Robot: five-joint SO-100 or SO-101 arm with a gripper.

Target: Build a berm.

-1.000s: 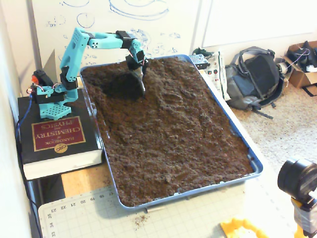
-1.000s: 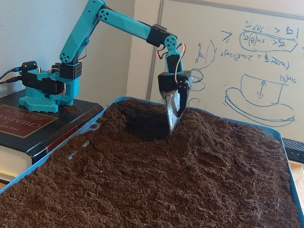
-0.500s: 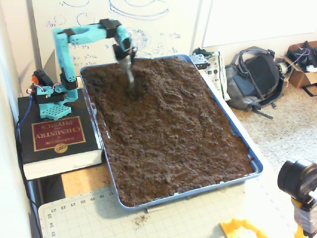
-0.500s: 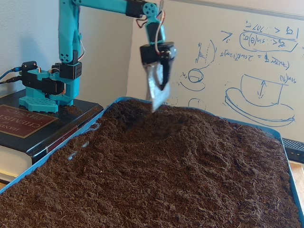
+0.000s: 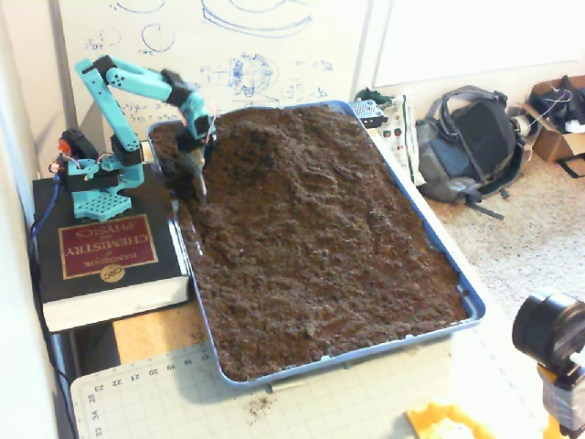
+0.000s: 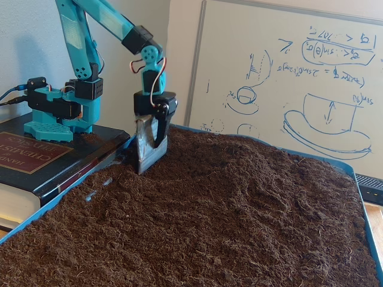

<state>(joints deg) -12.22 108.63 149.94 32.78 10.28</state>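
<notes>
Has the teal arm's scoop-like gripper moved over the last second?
Yes. The gripper went left toward the blue tray's left rim, nearer the book.

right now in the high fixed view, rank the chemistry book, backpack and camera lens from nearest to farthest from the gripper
1. Chemistry book: just below-left of the gripper, under the arm's base.
2. Backpack: far right, on the floor.
3. Camera lens: bottom-right corner, farthest.

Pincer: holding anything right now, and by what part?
Cannot tell. The pincer carries a flat metal blade dug into the soil by the tray edge; clamped or fixed is unclear.
</notes>
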